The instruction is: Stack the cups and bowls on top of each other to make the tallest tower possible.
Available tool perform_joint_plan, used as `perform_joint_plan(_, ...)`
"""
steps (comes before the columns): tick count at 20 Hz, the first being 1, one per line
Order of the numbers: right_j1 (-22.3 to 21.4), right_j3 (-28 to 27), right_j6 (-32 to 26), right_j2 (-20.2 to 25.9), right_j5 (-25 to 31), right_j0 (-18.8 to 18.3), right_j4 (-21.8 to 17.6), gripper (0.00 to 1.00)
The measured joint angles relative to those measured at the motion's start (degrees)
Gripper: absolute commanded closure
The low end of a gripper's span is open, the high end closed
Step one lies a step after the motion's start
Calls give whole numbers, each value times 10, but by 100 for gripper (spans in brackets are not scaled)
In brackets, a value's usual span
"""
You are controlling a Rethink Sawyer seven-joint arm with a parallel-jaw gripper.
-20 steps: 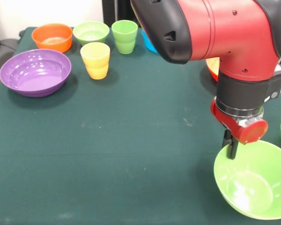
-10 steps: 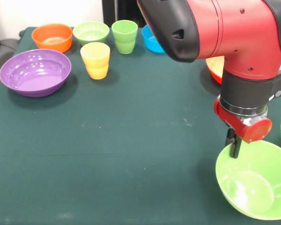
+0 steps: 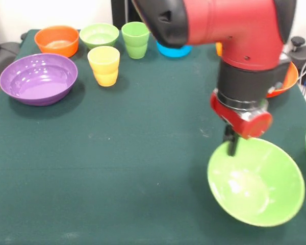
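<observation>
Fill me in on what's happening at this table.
The red arm's gripper is clamped on the rim of a large light green bowl, which hangs tilted above the green cloth. The purple bowl, the small orange bowl, the small green bowl, the blue bowl and the green cup stand apart. The yellow cup stands apart too.

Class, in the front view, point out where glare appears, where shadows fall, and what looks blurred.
Front view: white glare spots on the purple bowl and inside the large green bowl; soft shadows on the cloth beside the purple bowl and yellow cup; the green bowl's rim looks slightly motion-blurred.
</observation>
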Motion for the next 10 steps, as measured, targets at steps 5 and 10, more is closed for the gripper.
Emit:
perform_joint_plan(5,-25,55,-49,-11,-4,-30,-11,100)
perform_joint_plan(10,-39,93,-78,-13,-26,-59,-16,100)
